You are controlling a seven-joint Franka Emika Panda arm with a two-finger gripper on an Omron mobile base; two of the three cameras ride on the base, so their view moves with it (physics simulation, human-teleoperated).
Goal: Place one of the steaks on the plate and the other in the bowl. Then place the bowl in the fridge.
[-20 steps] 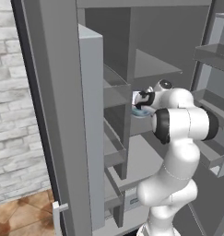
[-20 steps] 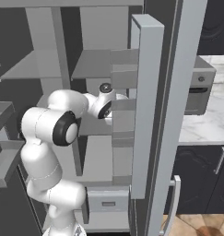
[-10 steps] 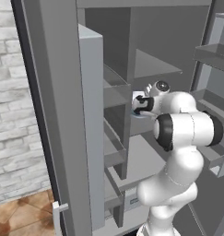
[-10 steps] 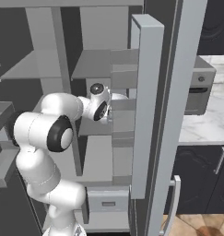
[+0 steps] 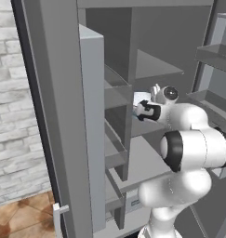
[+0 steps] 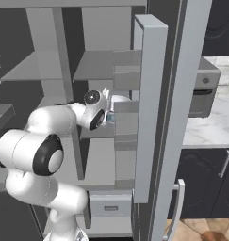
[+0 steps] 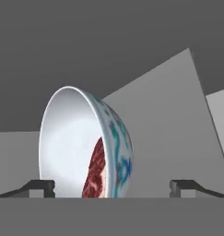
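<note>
A white bowl point(image 7: 85, 143) with blue-green outside pattern is seen inside the fridge point(image 5: 151, 60), on a grey shelf point(image 7: 178, 138), with a red marbled steak point(image 7: 96, 170) lying in it. The bowl looks rigid, smooth and breakable, best gripped at its rim. The tool point(image 7: 112, 186) is spread wide, holding nothing; the bowl sits between its fingertips point(image 7: 39, 186), just ahead.

Arm point(image 5: 193, 148): glossy white rounded segments, bulbous at the joints, separated by dark black bands. Wrist point(image 6: 93, 109) carries a round dark disc. Fingertips point(image 7: 39, 186): small, dark, flat, angular.
</note>
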